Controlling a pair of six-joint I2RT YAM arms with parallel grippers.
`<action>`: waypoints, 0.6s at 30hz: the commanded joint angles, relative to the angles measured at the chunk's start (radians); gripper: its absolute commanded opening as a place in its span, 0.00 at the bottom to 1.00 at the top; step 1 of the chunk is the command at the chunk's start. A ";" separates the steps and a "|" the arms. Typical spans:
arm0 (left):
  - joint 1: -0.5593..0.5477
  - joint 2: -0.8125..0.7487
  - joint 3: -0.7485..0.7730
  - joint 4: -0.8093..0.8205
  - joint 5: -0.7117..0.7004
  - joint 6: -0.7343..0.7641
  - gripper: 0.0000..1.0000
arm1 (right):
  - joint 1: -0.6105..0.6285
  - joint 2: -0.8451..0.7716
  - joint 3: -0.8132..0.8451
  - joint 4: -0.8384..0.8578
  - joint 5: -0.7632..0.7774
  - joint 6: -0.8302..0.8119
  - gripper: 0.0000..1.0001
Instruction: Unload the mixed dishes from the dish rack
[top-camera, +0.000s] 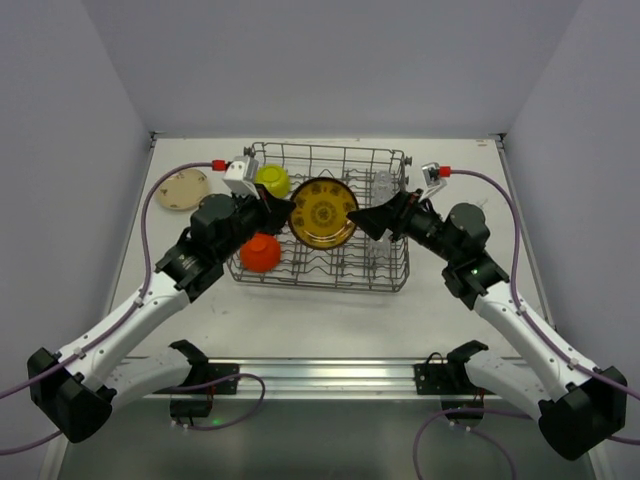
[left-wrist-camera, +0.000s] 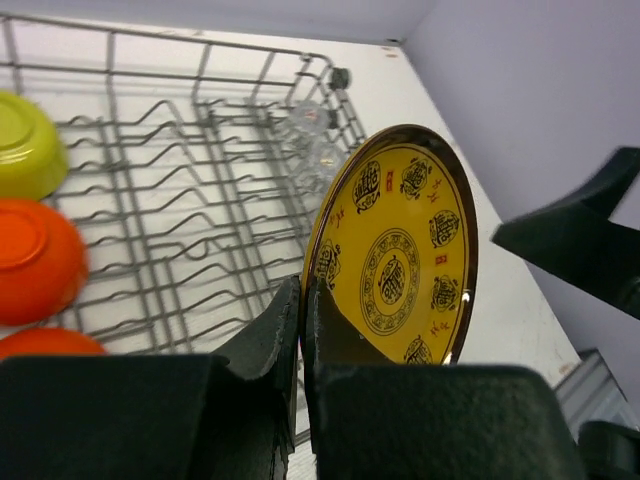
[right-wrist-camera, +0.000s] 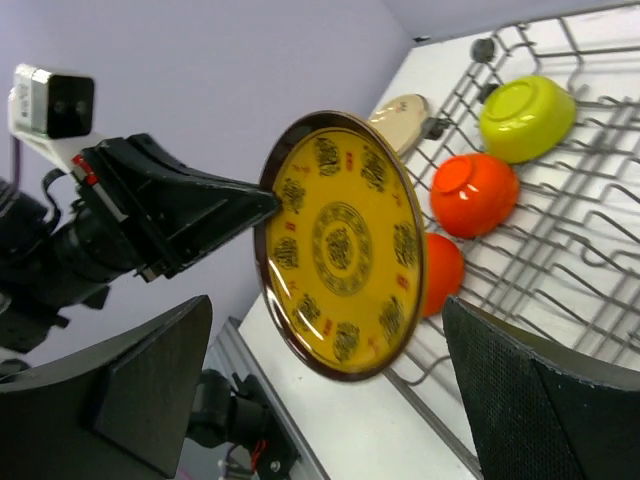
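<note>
Left gripper (left-wrist-camera: 303, 330) is clamping the plate (left-wrist-camera: 395, 250) rim over the dish rack (top-camera: 330, 270); right gripper (right-wrist-camera: 320, 400) is gaping, plate unheld. Left should be carrying it out level, clear of the tines.

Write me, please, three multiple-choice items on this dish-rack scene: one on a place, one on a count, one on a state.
1. Where does the cream plate lie?
A. in the dish rack
B. on the table left of the dish rack
C. in the right gripper

2. How many orange bowls show in the left wrist view?
A. two
B. four
C. none

3. What holds the patterned plate?
A. right gripper alone
B. nothing
C. left gripper

Key: 1 B, it lies flat outside the wires; 2 A, one whole, one partly hidden below it; 3 C, its fingers pinch the rim while the right gripper stands open, clear of the plate.
</note>
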 joint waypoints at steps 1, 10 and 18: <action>-0.005 -0.022 0.061 -0.114 -0.241 -0.074 0.00 | 0.004 -0.044 0.027 -0.103 0.174 -0.015 0.99; 0.484 0.145 0.294 -0.331 -0.359 -0.278 0.00 | 0.004 -0.228 -0.007 -0.296 0.386 -0.093 0.99; 0.826 0.461 0.412 -0.271 -0.306 -0.367 0.00 | 0.004 -0.429 -0.084 -0.370 0.376 -0.113 0.99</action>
